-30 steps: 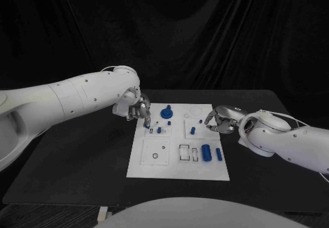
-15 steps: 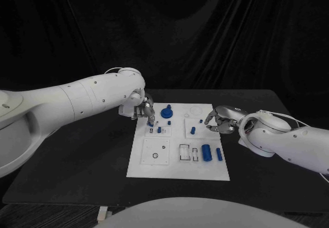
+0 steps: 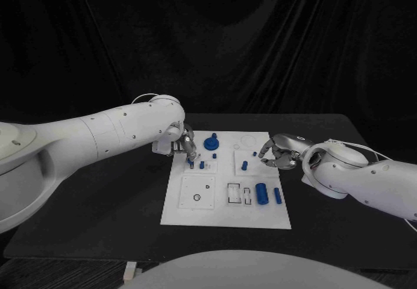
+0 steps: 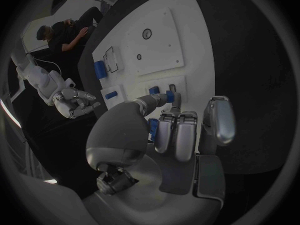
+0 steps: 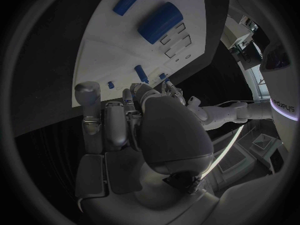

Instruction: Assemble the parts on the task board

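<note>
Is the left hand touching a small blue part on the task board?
Cannot tell. In the head view the left hand overlaps a small blue part on the task board. In the left wrist view its fingers reach blue pieces, but neither contact nor gap is plain.

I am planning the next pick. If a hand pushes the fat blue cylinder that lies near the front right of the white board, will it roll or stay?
The fat blue cylinder lies on its side on the task board, so it would probably roll sideways. It looks stiff, likely light.

Black table (image 3: 104,198); dark curtain (image 3: 261,54) behind, apparently cloth
</note>
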Action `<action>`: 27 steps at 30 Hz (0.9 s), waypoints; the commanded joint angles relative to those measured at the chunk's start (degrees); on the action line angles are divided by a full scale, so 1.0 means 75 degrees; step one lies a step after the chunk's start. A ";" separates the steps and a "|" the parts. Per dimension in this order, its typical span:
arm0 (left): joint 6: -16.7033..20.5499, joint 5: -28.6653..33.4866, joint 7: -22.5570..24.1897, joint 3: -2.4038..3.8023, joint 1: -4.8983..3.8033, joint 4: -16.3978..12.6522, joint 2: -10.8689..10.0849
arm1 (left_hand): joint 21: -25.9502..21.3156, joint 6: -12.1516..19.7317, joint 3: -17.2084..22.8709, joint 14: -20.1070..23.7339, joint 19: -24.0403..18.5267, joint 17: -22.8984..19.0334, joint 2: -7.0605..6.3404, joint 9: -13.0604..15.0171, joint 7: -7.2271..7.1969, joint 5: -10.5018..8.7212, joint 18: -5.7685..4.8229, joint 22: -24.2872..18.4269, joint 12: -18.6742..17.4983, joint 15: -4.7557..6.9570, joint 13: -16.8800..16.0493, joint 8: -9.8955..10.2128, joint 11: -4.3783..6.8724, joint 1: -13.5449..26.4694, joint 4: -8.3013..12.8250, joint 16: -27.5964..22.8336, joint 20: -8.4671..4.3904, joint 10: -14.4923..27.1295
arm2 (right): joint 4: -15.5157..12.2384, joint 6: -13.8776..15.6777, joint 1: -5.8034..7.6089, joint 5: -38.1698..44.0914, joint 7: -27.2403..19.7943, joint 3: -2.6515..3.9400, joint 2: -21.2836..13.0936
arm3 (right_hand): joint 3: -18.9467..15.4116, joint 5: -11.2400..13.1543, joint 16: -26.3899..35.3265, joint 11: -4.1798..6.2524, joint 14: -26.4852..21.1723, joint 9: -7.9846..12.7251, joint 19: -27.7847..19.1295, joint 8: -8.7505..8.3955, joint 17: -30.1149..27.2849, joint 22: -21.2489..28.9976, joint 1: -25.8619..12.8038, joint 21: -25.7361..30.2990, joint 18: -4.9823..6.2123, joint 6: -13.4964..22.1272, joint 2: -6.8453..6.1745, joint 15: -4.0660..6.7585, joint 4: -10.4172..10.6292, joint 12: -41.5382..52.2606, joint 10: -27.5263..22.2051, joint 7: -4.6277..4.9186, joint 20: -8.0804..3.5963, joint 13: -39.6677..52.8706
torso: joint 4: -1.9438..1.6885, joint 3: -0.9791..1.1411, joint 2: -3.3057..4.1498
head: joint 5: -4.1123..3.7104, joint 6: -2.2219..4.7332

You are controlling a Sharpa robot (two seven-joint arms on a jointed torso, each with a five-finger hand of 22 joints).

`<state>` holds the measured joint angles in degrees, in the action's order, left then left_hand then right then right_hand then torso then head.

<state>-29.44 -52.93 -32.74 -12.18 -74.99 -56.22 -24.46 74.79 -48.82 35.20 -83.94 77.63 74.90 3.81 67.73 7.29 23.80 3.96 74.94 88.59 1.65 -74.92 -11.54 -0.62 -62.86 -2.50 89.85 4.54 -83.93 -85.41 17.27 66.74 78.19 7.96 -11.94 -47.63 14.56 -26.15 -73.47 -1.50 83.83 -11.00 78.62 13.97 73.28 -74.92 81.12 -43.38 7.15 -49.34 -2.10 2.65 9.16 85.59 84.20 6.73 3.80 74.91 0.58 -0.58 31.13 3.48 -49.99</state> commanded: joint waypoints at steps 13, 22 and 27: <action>0.0207 -0.0441 0.0001 0.0007 0.0077 -0.0069 -0.0026 | 0.0169 -0.0787 0.0063 -0.0809 0.0181 0.2013 -0.0097 0.0112 -0.0552 0.0007 -0.0013 0.1331 0.0163 0.0153 -0.1978 -0.1680 0.0143 -0.0083 0.0367 0.0020 -0.0100 -0.0772 | 0.0034 0.0048 -0.0011 0.0015 0.0116 0.0004 0.0043 | 0.0055 -0.0053 0.0031 -0.0048 0.0277 -0.0003 -0.0048 0.0010 -0.0011 -0.0591 0.0017 0.0046 0.0077 -0.0060 0.0034 -0.0041 -0.0031 -0.0041 0.0122 0.0025 -0.0017 0.1164 | 0.0010 0.0000 -0.0003 | 0.0044 -0.0002; 0.0218 -0.0446 0.0002 0.0007 0.0110 -0.0150 -0.0046 | 0.0150 -0.0829 0.0006 -0.0809 0.0179 0.2013 -0.0090 0.0123 -0.0574 -0.0197 -0.0009 0.1322 0.0147 0.0178 -0.1958 -0.1639 0.0166 -0.0049 0.0363 0.0020 -0.0128 -0.0749 | 0.0073 0.0064 -0.0011 0.0015 0.0115 0.0004 0.0078 | 0.0055 -0.0053 0.0031 -0.0048 0.0277 -0.0003 -0.0048 0.0010 -0.0011 -0.0591 0.0017 0.0046 0.0077 -0.0060 0.0034 -0.0041 -0.0031 -0.0041 0.0122 0.0025 -0.0017 0.1164 | 0.0005 -0.0001 -0.0005 | 0.0053 -0.0002; 0.0223 -0.0447 0.0002 0.0007 0.0127 -0.0204 -0.0068 | 0.0142 -0.0832 0.0001 -0.0809 0.0174 0.2013 -0.0088 0.0120 -0.0576 -0.0215 -0.0008 0.1320 0.0148 0.0180 -0.1960 -0.1631 0.0167 -0.0044 0.0360 0.0020 -0.0130 -0.0752 | 0.0085 0.0073 -0.0012 0.0015 0.0114 0.0004 0.0093 | 0.0055 -0.0053 0.0031 -0.0048 0.0277 -0.0003 -0.0048 0.0010 -0.0011 -0.0591 0.0017 0.0046 0.0077 -0.0060 0.0034 -0.0041 -0.0031 -0.0041 0.0122 0.0025 -0.0017 0.1164 | 0.0003 0.0003 -0.0007 | 0.0047 -0.0002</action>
<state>-28.08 -56.15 -32.91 -12.17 -74.16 -57.51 -24.97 75.86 -49.54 34.64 -83.84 78.85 74.94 3.48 67.76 8.01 22.46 3.96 74.92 89.62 2.57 -74.92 -11.54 0.18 -63.18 -0.84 89.85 3.71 -83.95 -84.79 17.32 66.74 78.18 7.97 -11.96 -46.98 14.79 -26.37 -73.47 -1.50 83.83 -11.00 78.62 13.97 73.28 -74.91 81.12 -43.38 7.14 -49.55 -2.10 2.65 8.93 85.60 84.20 6.94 3.80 74.91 0.63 -0.57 31.08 3.87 -49.99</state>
